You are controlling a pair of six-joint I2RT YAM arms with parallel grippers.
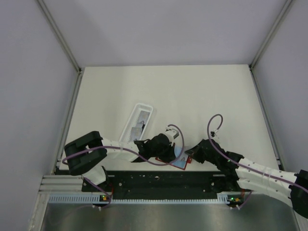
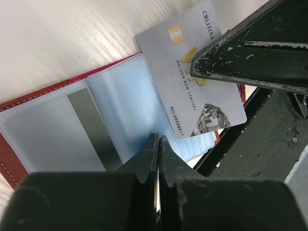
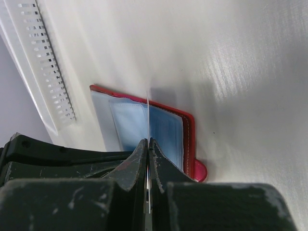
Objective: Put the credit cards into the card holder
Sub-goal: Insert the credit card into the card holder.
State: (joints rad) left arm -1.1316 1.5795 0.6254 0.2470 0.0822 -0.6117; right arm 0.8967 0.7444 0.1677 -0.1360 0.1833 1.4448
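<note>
Pale tabletop [image 1: 192,91], faint wood grain. A red wallet [image 2: 48,125] lies open and flat near the front edge, pale pockets facing up. A long white tray [image 1: 144,104] lies slantwise behind and to the left of it.

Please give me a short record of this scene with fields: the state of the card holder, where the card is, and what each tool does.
card holder: open on the table, pale pockets facing up
card: grey, over the holder's pockets, most of it outside them
right tool: shut on the card, seen edge-on in the right wrist view
left tool: shut, tips at the pockets; whether it pinches a pocket leaf cannot be told
white tray: apart from the holder, farther back, to the left
</note>
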